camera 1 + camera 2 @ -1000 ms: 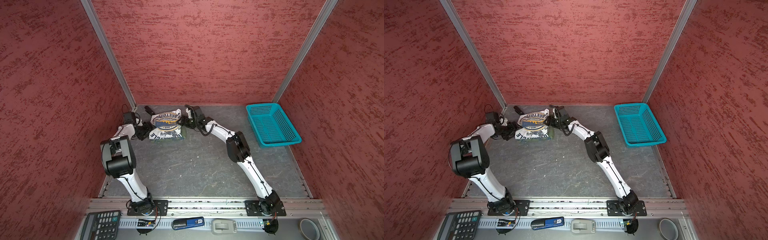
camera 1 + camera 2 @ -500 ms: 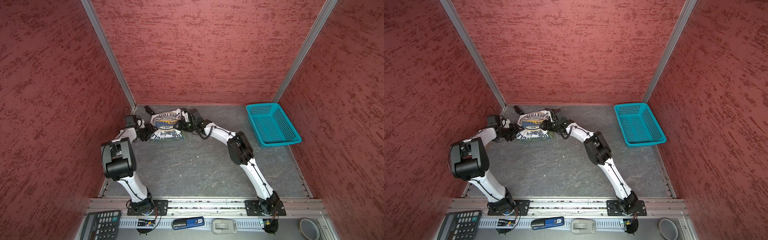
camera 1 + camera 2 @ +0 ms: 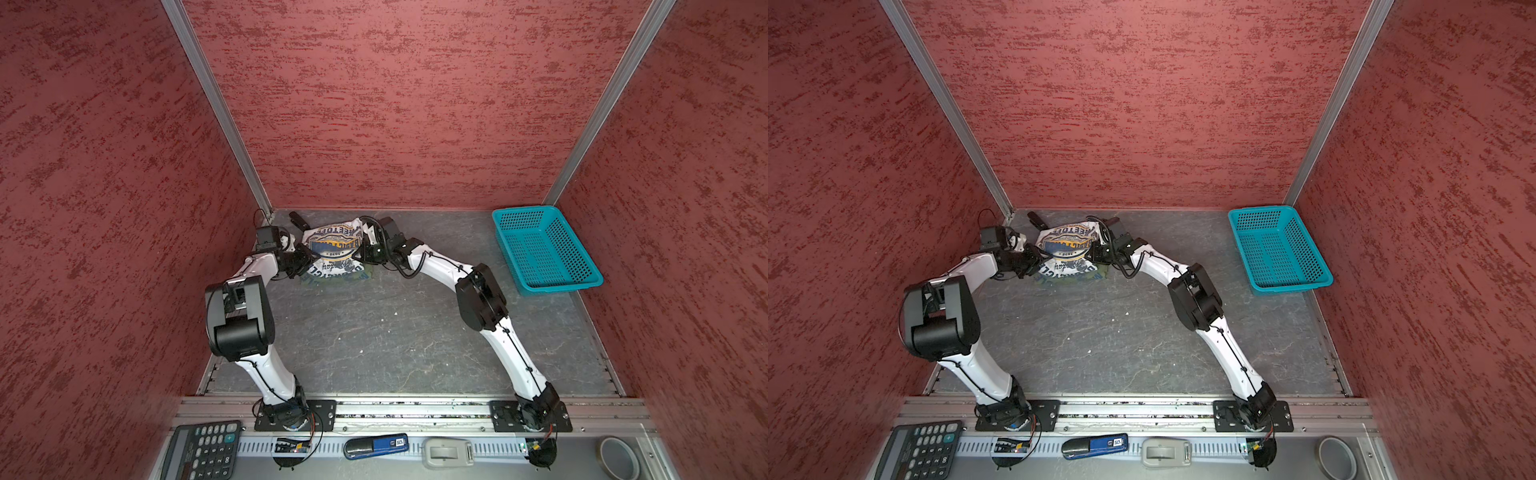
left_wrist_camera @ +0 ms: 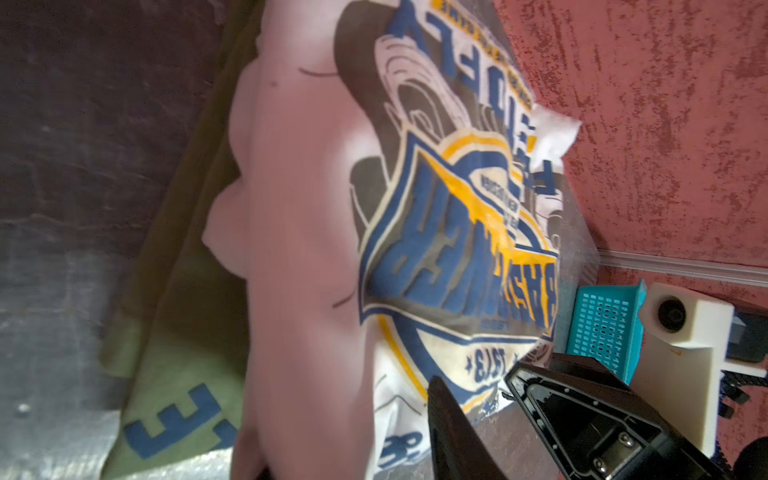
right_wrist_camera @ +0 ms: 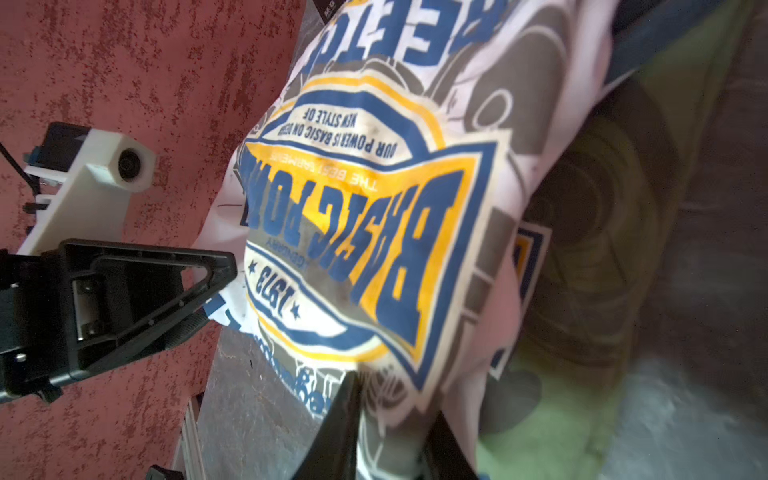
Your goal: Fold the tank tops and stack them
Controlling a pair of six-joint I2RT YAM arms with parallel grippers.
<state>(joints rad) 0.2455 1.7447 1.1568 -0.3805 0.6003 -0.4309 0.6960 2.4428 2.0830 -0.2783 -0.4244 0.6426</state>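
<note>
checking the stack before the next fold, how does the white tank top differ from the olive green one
The white tank top lies on top; the olive green tank top lies under it, on the table. The white one is humped and wrinkled, its badge in full view; the olive one lies flatter, mostly covered. Both carry blue print.

The white tank top (image 3: pixel 332 248) lies badge-up atop the olive tank top (image 4: pixel 166 361)
</note>
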